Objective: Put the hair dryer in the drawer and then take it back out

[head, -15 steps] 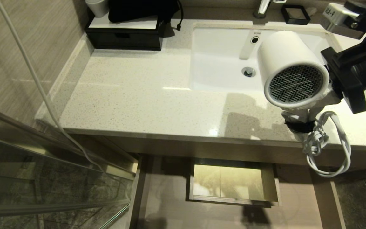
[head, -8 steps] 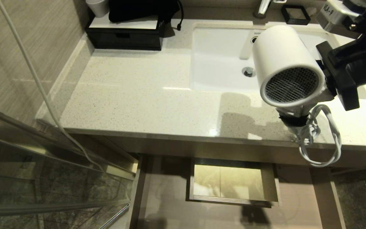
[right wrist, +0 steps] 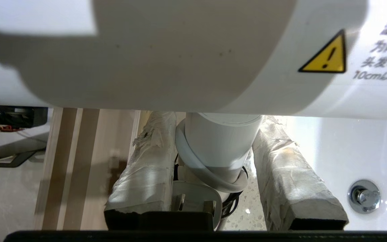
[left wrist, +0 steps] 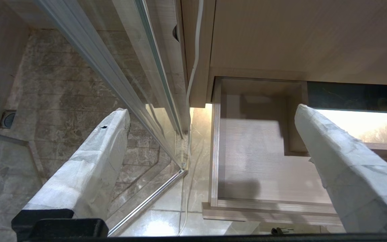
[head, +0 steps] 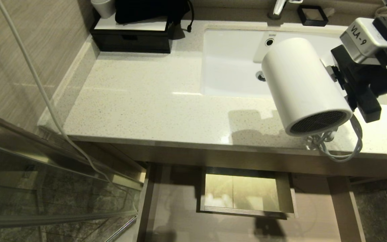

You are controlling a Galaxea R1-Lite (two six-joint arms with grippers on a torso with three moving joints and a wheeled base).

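The white hair dryer (head: 304, 87) hangs in the air over the counter's front right, its barrel slanting down and its dark grille facing the floor. My right gripper (right wrist: 218, 134) is shut on the dryer's handle (right wrist: 220, 148), one taped finger on each side. The bundled cord (head: 344, 154) dangles below the barrel, and the plug (right wrist: 193, 198) lies against the gripper's base. The drawer (head: 173, 208) stands pulled out under the counter, with its boxed cut-out (head: 244, 191) in the middle. My left gripper (left wrist: 210, 112) hangs open over the drawer's (left wrist: 257, 161) left corner and holds nothing.
A white sink (head: 230, 60) with a drain is set into the speckled counter (head: 139, 97). A black box (head: 133, 37) and a cup (head: 103, 7) stand at the back left, and a small black tray (head: 312, 15) sits by the faucet (head: 277, 8). A glass shower door (head: 45, 188) borders the left.
My right wrist has rolled, so the dryer's grille has tipped from facing the camera to facing down. The cord bundle has swung mostly under the barrel. Drawer and left arm are unchanged.
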